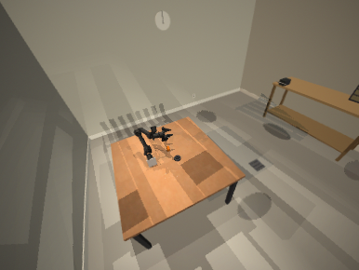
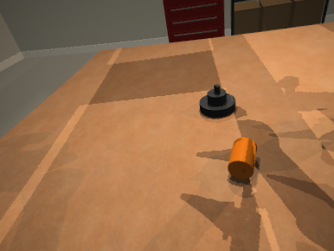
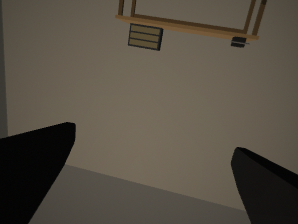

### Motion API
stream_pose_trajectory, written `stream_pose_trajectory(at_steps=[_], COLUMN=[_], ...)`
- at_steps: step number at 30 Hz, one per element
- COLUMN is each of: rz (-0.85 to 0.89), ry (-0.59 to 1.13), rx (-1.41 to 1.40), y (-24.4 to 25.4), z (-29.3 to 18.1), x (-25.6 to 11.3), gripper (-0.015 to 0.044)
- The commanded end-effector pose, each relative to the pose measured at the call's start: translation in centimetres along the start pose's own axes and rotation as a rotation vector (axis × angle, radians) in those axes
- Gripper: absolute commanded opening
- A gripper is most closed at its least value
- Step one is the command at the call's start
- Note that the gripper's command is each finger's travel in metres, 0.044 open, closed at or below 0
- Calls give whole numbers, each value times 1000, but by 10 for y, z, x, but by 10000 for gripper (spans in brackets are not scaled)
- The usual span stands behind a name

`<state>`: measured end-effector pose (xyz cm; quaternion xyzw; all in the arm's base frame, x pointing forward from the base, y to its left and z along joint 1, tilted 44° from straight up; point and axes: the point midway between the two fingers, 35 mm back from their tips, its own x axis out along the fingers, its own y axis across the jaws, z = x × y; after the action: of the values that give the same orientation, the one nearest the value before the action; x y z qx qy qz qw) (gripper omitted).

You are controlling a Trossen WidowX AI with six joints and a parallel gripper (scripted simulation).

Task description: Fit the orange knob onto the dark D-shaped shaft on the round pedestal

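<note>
Orange cylindrical knob [image 1: 168, 148] [image 2: 242, 158]: on its side, unfitted; alignment, pressing-down remain.
Black two-fingered gripper [image 1: 168, 134] [image 3: 155, 143]: fingers spread, released, inside tabletop's edges.

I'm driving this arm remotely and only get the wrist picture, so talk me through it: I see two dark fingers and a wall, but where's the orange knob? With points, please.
Observer: The orange knob [image 1: 168, 148] [image 2: 242, 157] is on the table [image 1: 158, 186] [image 2: 130, 130], lying on its side.
Operator: And the pedestal, is anything on its shaft?
Observer: No, the shaft [image 2: 217, 88] stands up bare from the round pedestal [image 1: 177, 158] [image 2: 217, 106].
Operator: Are those two touching each other?
Observer: No, the exterior view shows bare tabletop between the knob and the pedestal.
</note>
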<state>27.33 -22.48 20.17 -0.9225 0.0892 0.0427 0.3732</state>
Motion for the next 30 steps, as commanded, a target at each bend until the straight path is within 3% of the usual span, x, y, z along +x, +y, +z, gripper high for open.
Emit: stream_pose_trajectory(at_steps=[1,9,16,30], rz=[0,115,428,975], ry=[-5,-229,-368,-327], rx=[21,913,1711,2381], y=[0,-7,-22,-44], z=[1,51,104,163], x=[1,32,48,45], gripper=[426,440,440,440])
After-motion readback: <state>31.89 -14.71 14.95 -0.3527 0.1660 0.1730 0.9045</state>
